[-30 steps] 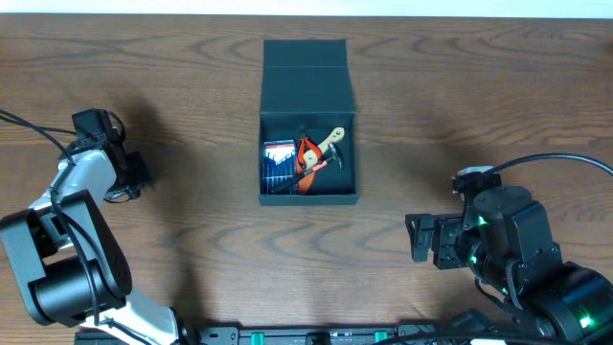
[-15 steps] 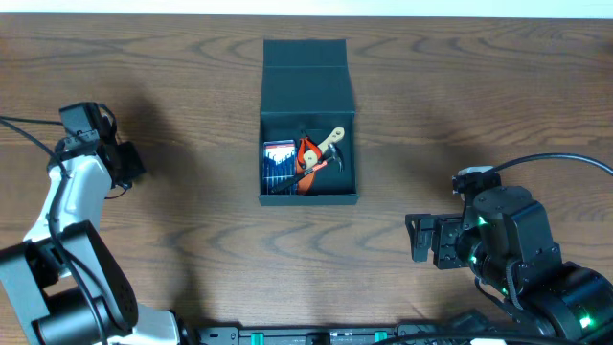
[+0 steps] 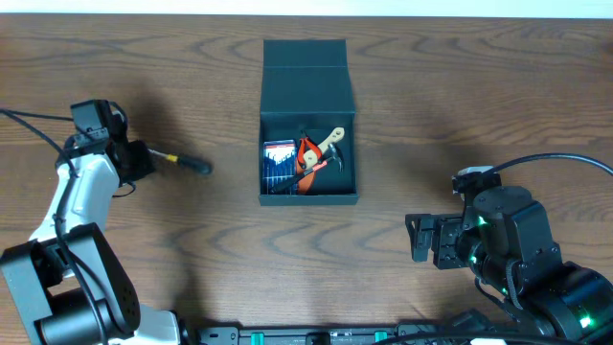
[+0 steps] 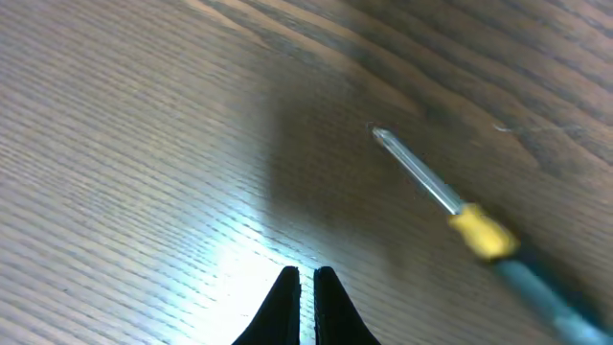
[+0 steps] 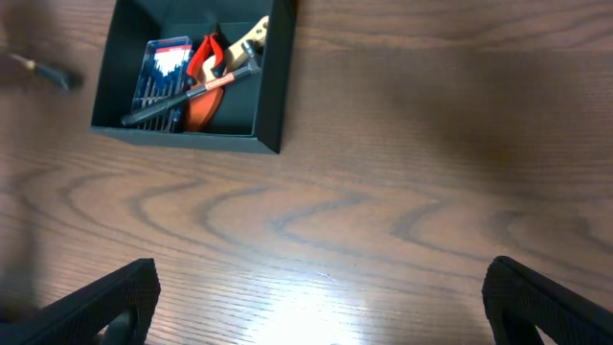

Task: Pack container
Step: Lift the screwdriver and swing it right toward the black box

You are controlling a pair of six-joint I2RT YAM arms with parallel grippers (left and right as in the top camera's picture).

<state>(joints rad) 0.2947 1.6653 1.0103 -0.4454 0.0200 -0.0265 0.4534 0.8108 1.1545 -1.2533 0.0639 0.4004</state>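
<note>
The container (image 3: pixel 306 88) is a dark teal-black box in the middle of the table with its flap lid open toward the back. It holds a blue bit pack (image 3: pixel 279 163), orange pliers (image 3: pixel 308 153) and a wooden-handled tool (image 3: pixel 331 140). It also shows in the right wrist view (image 5: pixel 177 137). A screwdriver (image 3: pixel 184 161) with a yellow collar and dark handle lies on the table left of the box, also in the left wrist view (image 4: pixel 479 235). My left gripper (image 3: pixel 136 161) is shut and empty, its tips (image 4: pixel 305 280) well clear of the screwdriver's shaft. My right gripper (image 3: pixel 421 240) is wide open and empty (image 5: pixel 326 292), near the table's front right.
The wood-grain table (image 3: pixel 460 86) bears nothing else around the box. The left arm's cable (image 3: pixel 29 125) trails at the far left. The screwdriver shows small at the top left of the right wrist view (image 5: pixel 43 72).
My left wrist has swung up and slightly right. The screwdriver now shows on the table to its right; it did not show before. The right arm has not moved.
</note>
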